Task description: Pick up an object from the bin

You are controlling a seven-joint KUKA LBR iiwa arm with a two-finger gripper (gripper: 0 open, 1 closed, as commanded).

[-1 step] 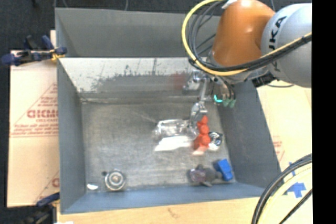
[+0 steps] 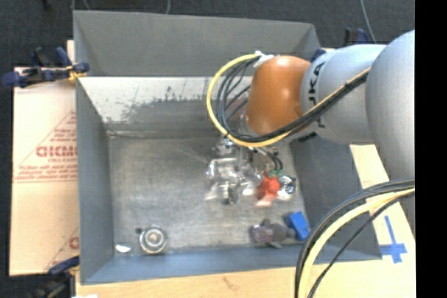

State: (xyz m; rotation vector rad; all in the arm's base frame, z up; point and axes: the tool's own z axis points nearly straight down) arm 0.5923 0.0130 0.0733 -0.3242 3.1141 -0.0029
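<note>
Camera view shows a round silvery thing (image 2: 152,239) in the near-left corner of the bin (image 2: 93,185), well apart from the gripper (image 2: 227,183), which hangs low over mid-floor, its opening impossible to tell, while a small red object (image 2: 267,189) lies just beside it toward the view's right, probably the nearest pick.

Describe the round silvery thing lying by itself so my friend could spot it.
Start at the grey bin and go to its floor's lower-left corner, far from the pincer. The silver disc lies there; unlike the red piece and blue block on the right, it is round and shiny.
</note>
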